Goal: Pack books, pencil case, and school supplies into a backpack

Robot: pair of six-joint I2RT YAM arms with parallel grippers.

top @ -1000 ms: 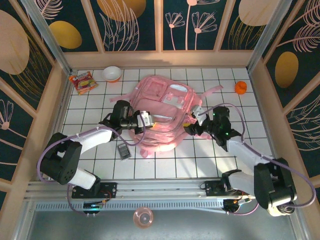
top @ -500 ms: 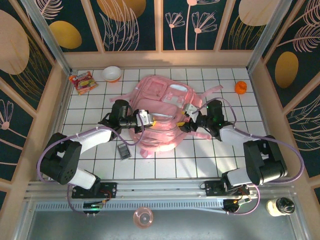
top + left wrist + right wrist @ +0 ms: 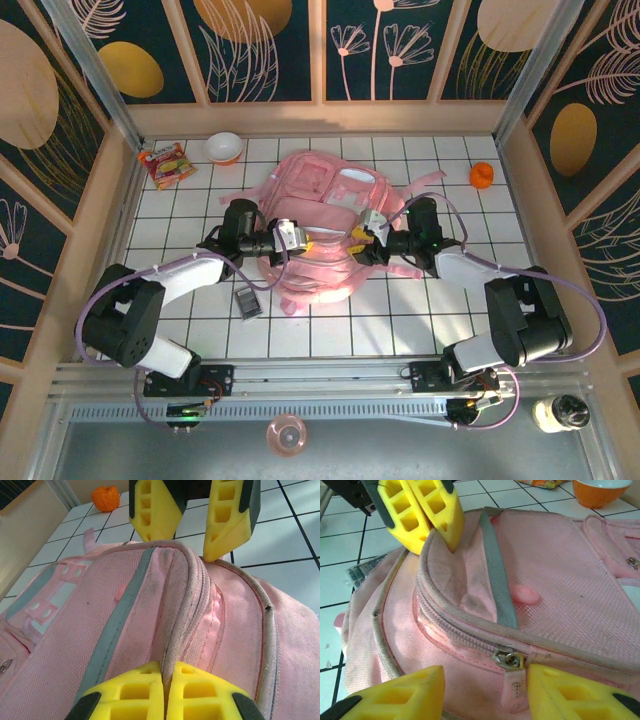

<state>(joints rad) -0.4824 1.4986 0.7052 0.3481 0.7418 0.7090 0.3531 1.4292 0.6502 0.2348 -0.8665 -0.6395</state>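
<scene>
The pink backpack (image 3: 322, 205) lies flat in the middle of the tiled table. My left gripper (image 3: 300, 241) is shut on the backpack's raised piping seam (image 3: 185, 605), pinched between its yellow fingers (image 3: 131, 695). My right gripper (image 3: 358, 238) faces it from the right, open. Its fingertips stand either side of the pink zip pull (image 3: 513, 690), and the right finger (image 3: 570, 692) touches the pull. The zip (image 3: 465, 630) looks closed. The school supplies, a dark grey calculator (image 3: 246, 300), lie on the tiles left of the backpack's near end. The books and the pencil case are out of view.
A snack packet (image 3: 165, 164) and an orange-and-white bowl (image 3: 224, 147) sit at the back left. A small orange thing (image 3: 482, 175) is at the back right. Wooden walls ring the table. Bare tiles lie in front of the backpack.
My right gripper has moved left onto the backpack, towards the left gripper, and its jaws have narrowed around the zip pull. The left gripper has kept its grip and place.
</scene>
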